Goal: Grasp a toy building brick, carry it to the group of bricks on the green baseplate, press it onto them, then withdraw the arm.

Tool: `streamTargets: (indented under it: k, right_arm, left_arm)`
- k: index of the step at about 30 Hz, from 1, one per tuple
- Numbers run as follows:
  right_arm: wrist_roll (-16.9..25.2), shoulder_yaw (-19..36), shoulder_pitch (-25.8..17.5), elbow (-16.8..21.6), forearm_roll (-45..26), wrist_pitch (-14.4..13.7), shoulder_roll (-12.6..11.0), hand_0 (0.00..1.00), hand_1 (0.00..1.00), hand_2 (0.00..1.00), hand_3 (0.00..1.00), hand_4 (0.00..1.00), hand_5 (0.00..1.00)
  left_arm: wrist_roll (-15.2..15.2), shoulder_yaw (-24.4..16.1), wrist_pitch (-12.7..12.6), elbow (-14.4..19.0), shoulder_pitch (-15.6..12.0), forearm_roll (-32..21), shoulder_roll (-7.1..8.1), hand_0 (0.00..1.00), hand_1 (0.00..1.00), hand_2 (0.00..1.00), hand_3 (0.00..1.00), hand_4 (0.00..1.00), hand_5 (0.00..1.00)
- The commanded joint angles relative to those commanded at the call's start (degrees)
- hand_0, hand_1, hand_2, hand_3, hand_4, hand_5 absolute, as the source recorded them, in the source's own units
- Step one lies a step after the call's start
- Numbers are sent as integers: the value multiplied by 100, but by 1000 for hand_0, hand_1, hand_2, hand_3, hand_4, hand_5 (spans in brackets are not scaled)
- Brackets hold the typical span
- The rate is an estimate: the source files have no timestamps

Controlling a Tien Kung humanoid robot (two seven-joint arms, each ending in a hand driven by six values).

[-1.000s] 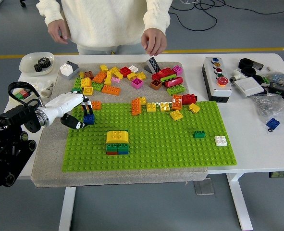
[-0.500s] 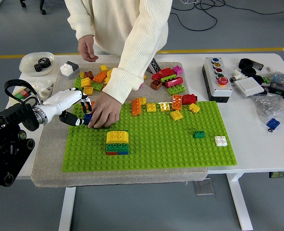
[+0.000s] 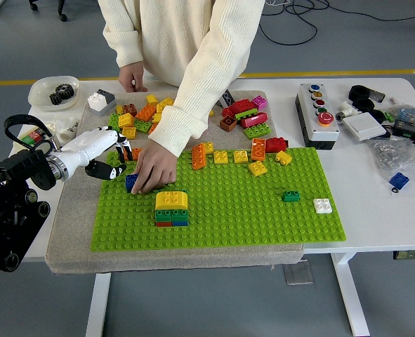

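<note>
Person's hand point(image 3: 153, 168) shifted onto blue brick point(image 3: 131, 182)

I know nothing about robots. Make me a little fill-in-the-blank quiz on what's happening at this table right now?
1. The person's hand rests on a ____ brick beside the left hand.
2. The stacked group of bricks has a ____ brick on top.
3. The bricks stand on a ____ baseplate.
4. The white bowl holds black ____.

Missing words: blue; yellow; green; gears

Person's forearm point(image 3: 186, 112) across path to stack point(image 3: 171, 208)
</note>
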State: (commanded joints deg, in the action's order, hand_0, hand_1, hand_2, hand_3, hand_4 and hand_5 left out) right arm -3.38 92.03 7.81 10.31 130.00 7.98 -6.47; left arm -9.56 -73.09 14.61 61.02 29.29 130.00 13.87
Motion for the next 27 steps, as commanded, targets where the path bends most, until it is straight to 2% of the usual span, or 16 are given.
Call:
streamTargets:
  k: [19, 20, 25, 26, 27]
  right_arm:
    - [10, 2, 10, 0, 0, -5, -2, 748, 648, 728, 633, 895, 479]
    - [11, -1, 8, 0, 0, -5, -2, 749, 648, 727, 633, 895, 479]
    - [8, -1, -9, 0, 0, -2, -1, 749, 648, 727, 633, 895, 479]
    - [6, 0, -12, 0, 0, 0, 0, 749, 647, 728, 633, 895, 479]
    - [5, -2, -14, 0, 0, 1, 2, 749, 647, 728, 633, 895, 479]
  left_arm:
    - [37, -111, 696, 218, 24, 0, 89, 998, 771, 529, 549, 607, 2]
    - [46, -116, 728, 233, 25, 0, 87, 998, 777, 581, 572, 643, 2]
    - [70, -129, 847, 275, 30, 0, 81, 998, 777, 581, 572, 643, 2]
    - [73, -131, 884, 276, 32, 0, 79, 998, 783, 616, 604, 692, 5]
    - [79, -133, 920, 279, 27, 0, 76, 998, 783, 616, 604, 692, 5]
